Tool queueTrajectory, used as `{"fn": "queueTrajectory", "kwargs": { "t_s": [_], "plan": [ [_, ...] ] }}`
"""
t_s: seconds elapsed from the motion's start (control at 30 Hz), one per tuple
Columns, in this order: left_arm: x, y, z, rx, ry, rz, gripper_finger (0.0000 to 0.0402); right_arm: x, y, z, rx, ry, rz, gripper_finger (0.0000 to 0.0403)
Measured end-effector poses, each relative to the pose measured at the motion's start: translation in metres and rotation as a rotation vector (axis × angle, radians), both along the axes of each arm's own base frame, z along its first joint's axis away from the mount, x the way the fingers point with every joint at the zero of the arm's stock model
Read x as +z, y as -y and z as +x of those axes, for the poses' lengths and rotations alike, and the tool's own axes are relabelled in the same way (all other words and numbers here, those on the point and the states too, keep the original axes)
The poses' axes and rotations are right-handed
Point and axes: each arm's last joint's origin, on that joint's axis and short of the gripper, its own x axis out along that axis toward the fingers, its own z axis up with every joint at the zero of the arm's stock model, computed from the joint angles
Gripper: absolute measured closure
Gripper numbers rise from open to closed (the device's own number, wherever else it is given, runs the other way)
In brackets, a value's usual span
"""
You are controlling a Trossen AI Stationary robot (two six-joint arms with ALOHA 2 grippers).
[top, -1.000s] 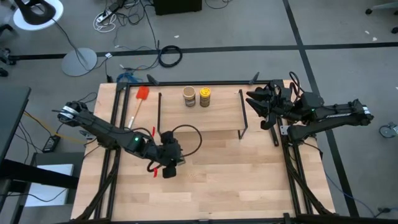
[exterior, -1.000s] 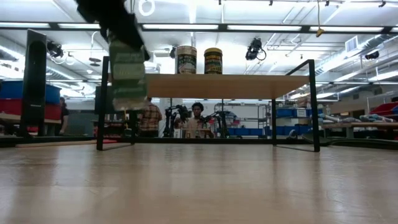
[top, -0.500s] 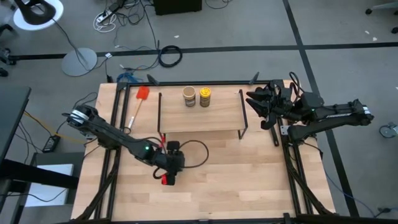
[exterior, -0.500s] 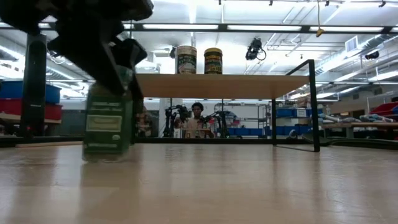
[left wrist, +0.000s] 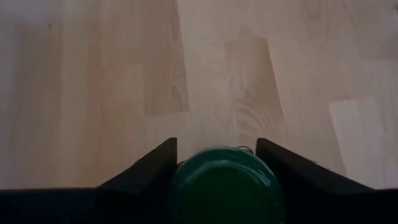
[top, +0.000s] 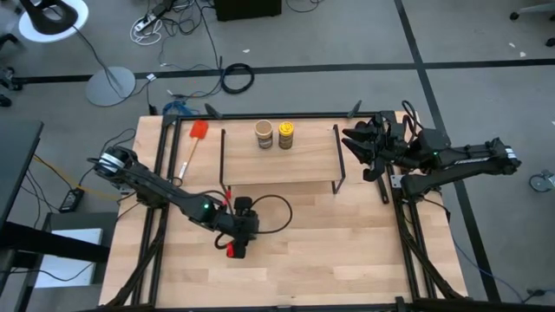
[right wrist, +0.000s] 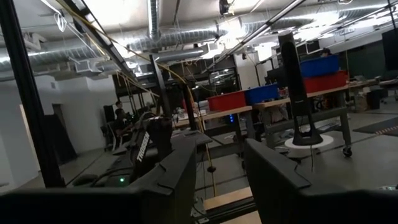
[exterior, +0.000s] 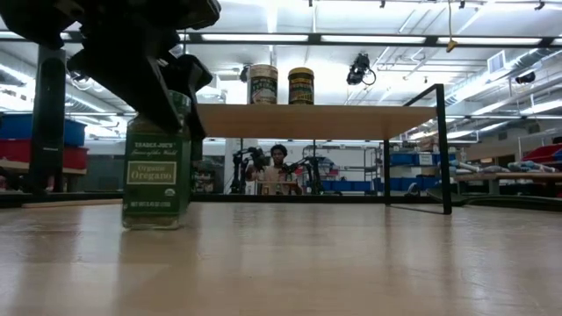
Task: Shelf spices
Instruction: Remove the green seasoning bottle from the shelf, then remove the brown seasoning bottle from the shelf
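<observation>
The green-lidded spice jar (exterior: 158, 171), labelled oregano, stands on the wooden table in front of the shelf's left end. My left gripper (top: 237, 236) comes down over it and is opening around its top; its lid (left wrist: 225, 185) sits between the two fingers. The shelf (top: 277, 158), a light-wood board on black wire legs, carries the tan-lidded jar (top: 264, 134) and the yellow-lidded jar (top: 285, 134) standing side by side near its far edge. My right gripper (top: 357, 152) waits open off the shelf's right end, touching nothing. My left gripper is releasing the green-lidded jar at its lid end (left wrist: 186, 180), one finger (left wrist: 152, 167) on each side of the lid. The fingers come from above, slanting down. The jar is upright with its base (exterior: 156, 224) on the table.
A red-headed spatula (top: 198, 134) lies on the table left of the shelf. The table between the shelf and the near edge is bare wood right of the jar. People (exterior: 279, 160) sit in the room far behind the shelf.
My left gripper has moved down and toward the table's near edge, carrying the green-lidded jar. The jar hung lifted by the shelf's left leg, then touched down tilted, and now stands upright on the table.
</observation>
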Motion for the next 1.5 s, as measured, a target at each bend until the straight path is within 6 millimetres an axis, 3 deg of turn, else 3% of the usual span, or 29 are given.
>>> {"fn": "queueTrajectory", "kwargs": {
  "t_s": [0.13,0.27,0.5,0.77,0.87,1.03,1.27,1.5],
  "plan": [
    [0.006,-0.001,-0.001,0.013,0.03,0.006,0.0102,0.0,0.0,0.0,0.0,0.0,0.0,0.0266],
    [0.02,0.001,0.004,0.02,0.028,0.008,0.0064,0.0,0.0,0.0,0.0,0.0,-0.001,0.0266],
    [0.072,0.002,0.011,0.053,0.042,0.076,0.0059,0.0,0.0,0.0,0.0,-0.001,-0.001,0.0266],
    [0.144,-0.012,0.009,0.178,0.132,0.386,0.0066,0.0,0.0,0.0,0.0,0.0,-0.001,0.0266],
    [0.163,-0.028,0.008,0.284,0.159,0.526,0.0063,0.0,0.0,0.0,0.0,0.002,-0.001,0.0266],
    [0.181,-0.06,0.015,0.394,0.166,0.569,0.0047,0.001,-0.001,0.0,0.022,0.011,-0.008,0.0266],
    [0.181,-0.114,0.02,0.479,0.088,0.519,0.0007,0.002,-0.002,0.0,0.061,0.024,-0.021,0.0266],
    [0.184,-0.167,0.019,0.482,0.071,0.375,0.0002,0.003,-0.003,0.0,0.093,0.029,-0.032,0.0266]
  ]
}}
